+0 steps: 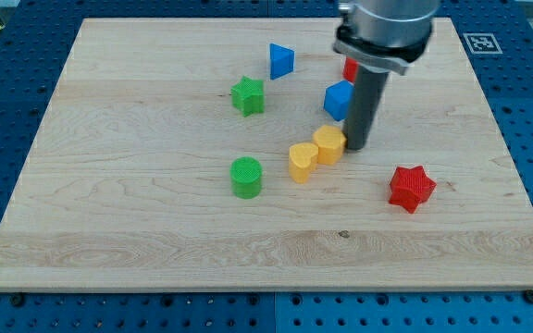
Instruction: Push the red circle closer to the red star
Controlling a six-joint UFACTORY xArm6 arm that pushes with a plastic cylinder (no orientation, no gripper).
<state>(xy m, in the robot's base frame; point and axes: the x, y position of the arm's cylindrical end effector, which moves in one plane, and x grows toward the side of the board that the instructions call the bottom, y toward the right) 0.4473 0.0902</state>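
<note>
The red star (411, 188) lies at the view's right, below the middle. The red circle (350, 69) is mostly hidden behind the rod near the view's top; only a red sliver shows at the rod's left edge. My tip (355, 148) rests on the board just right of the yellow hexagon (328, 144), touching or nearly touching it, and just below the blue cube (339, 99). The tip is well below the red circle and up-left of the red star.
A yellow heart-like block (303, 161) sits left of the yellow hexagon. A green circle (245, 177) and a green star (247, 95) lie at centre left. A blue triangle (281, 61) is near the top. The wooden board (109, 231) lies on a blue table.
</note>
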